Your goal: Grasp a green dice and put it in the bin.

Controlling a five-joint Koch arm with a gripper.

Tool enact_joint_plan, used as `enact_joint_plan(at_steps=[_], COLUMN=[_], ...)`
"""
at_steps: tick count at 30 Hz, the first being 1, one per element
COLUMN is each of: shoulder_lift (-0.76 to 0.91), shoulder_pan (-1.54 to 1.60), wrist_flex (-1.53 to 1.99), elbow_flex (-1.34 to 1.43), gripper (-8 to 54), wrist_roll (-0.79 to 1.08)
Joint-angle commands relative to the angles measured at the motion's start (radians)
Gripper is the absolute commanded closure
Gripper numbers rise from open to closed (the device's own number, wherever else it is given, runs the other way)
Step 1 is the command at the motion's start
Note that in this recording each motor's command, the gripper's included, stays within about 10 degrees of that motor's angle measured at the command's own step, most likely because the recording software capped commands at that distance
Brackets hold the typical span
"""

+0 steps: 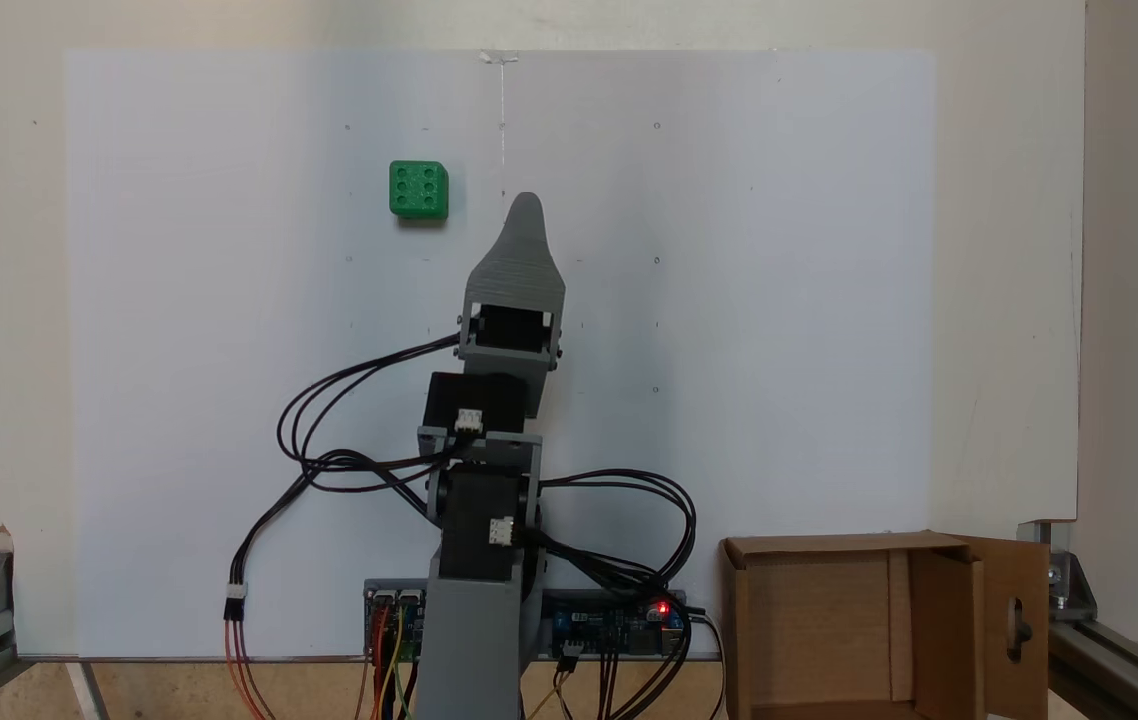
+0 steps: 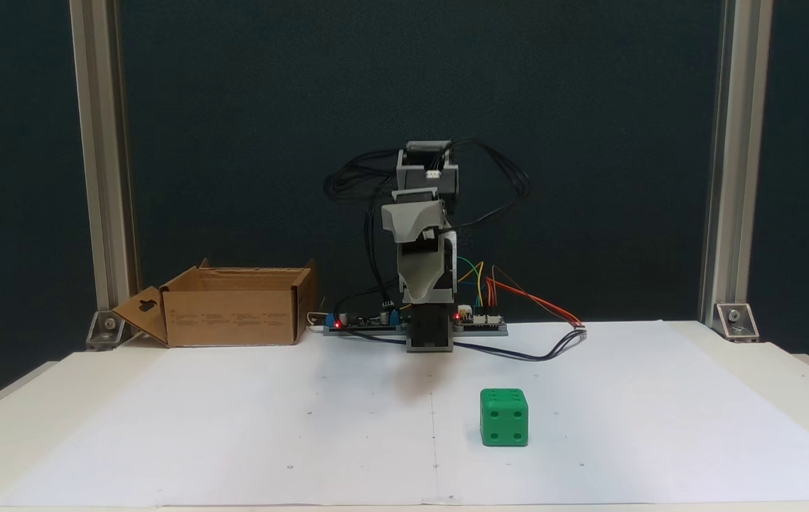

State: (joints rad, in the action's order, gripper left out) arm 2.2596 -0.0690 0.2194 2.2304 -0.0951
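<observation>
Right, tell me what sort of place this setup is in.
Probably a hobby or lab robotics test bench: a white paper sheet marked with small dots covers the table, aluminium frame posts stand at its corners before a dark backdrop, and bare circuit boards with loose wires sit by the arm's base.

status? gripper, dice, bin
Gripper raised, off the dice, jaws part open. Green dice untouched on the paper sheet. Bin open by the base. Path unobstructed.

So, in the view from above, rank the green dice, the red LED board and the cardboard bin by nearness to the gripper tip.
1. The green dice, just up-left of the gripper.
2. The red LED board, far below beside the arm base.
3. The bin, bottom right corner, farthest.
</observation>
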Motion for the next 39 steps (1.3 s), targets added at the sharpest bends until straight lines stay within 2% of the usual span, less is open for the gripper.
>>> enact_joint_plan(at_steps=[1, 7, 25, 39], shoulder_lift=[0.104, 0.005, -0.474, -0.647], shoulder_pan=[0.003, 0.031, 0.091, 0.209], wrist_flex=[0.161, 0.307, 0.784, 0.775], elbow_flex=[-0.1, -0.21, -0.807, -0.93], gripper=[2.5, 2.5, 2.0, 1.9], wrist_roll=[-0.04, -0.04, -0.044, -0.15])
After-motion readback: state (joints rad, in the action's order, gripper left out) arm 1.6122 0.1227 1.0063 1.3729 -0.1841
